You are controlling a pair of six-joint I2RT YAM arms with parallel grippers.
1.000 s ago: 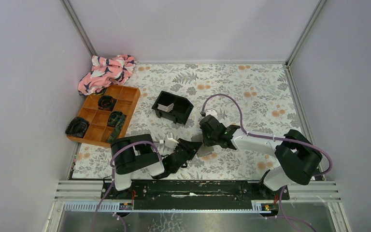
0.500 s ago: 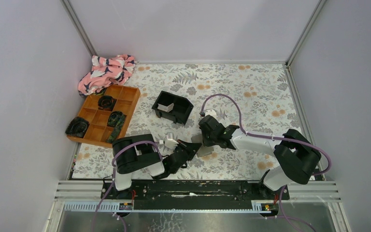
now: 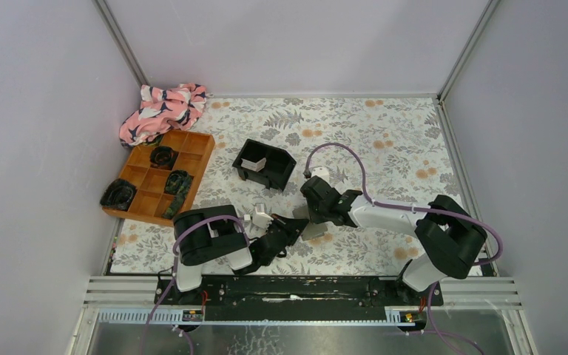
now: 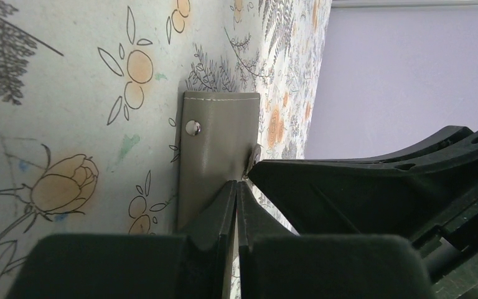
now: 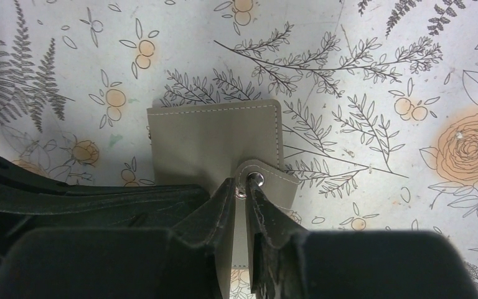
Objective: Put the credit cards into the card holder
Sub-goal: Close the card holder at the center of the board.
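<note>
When I checked the feeds, the card holder point(image 5: 215, 140) lay flat on the floral tabletop point(image 3: 384, 133) near the front edge, between both arms. Grey outside was up; I couldn't see the inside. Left gripper point(image 4: 237, 187) was closed, fingers pinched together on the holder's middle, with a strip of grey material showing between them. Right gripper point(image 5: 244, 187) was clamped on the snap tab at the holder's corner, metal stud right at the fingertips. The two grippers sat almost tip to tip over the holder. A stack of pale credit cards point(image 3: 254, 163) sat in the black tray point(image 3: 281, 176) farther back, well apart from the holder. Orange compartment tray point(image 3: 192, 144) and pink cloth point(image 3: 163, 109) sat at back left.
</note>
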